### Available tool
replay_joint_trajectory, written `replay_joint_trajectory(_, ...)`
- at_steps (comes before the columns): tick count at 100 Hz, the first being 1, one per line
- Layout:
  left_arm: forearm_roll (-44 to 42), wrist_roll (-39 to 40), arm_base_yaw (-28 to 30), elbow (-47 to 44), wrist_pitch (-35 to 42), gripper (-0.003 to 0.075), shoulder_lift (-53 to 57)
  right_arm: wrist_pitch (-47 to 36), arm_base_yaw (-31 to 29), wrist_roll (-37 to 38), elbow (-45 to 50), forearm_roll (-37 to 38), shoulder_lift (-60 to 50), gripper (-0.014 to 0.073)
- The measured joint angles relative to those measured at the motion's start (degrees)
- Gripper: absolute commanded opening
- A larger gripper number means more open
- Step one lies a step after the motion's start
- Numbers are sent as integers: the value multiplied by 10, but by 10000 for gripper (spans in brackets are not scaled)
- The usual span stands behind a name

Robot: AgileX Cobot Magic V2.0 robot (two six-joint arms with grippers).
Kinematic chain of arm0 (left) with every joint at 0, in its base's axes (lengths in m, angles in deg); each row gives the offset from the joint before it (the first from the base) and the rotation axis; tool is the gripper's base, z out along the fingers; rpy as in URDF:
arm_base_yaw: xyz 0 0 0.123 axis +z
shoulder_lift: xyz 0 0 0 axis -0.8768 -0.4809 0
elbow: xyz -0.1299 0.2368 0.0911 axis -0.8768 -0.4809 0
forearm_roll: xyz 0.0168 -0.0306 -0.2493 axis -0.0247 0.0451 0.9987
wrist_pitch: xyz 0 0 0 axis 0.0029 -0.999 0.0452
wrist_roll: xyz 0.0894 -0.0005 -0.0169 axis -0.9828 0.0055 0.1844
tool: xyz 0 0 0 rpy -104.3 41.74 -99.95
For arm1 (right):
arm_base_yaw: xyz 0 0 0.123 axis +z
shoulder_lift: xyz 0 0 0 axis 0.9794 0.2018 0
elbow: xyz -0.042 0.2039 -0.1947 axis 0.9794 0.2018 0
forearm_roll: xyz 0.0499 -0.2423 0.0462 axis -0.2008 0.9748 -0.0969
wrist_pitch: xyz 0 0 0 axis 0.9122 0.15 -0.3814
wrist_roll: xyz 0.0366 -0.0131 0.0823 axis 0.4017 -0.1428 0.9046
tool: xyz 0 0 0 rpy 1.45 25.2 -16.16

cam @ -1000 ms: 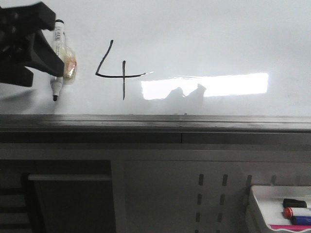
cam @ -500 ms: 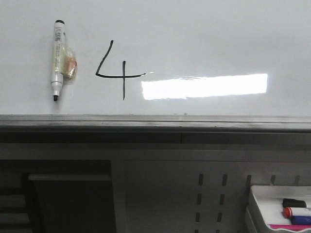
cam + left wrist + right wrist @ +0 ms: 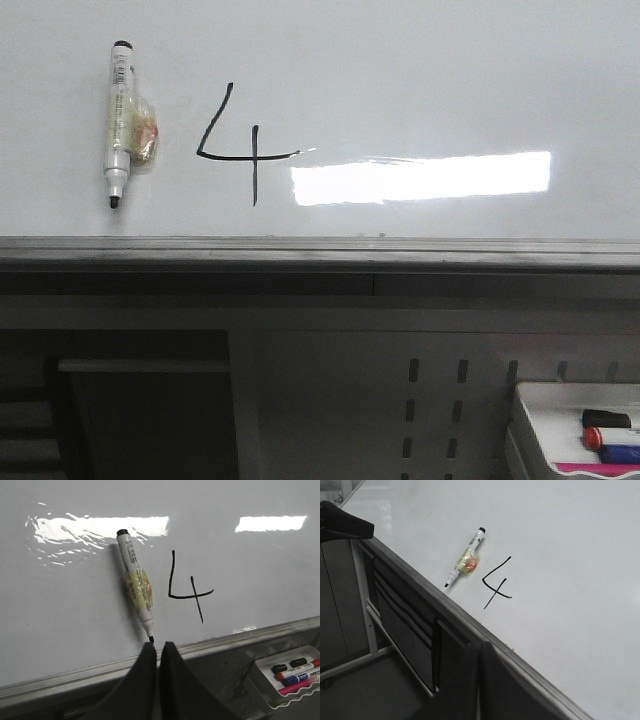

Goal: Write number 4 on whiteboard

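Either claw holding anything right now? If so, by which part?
Nothing held. Left claw and right claw are both shut and empty; the marker lies loose on the whiteboard beside the number 4.

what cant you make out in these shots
- Marker label print: too small to read in every view.
- Yellowish wrap on the marker: blurred, material unclear.
- Tray of markers: cut off by the front view's corner.
- Left gripper and right gripper: absent from the front view; the fingers look closed in the wrist views.
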Motion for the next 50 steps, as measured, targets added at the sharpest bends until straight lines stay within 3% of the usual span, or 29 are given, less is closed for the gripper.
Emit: replay_joint_trajectory(50,0,0,0,-11,-2,-20,5,0,0,0,0,0,0,-64)
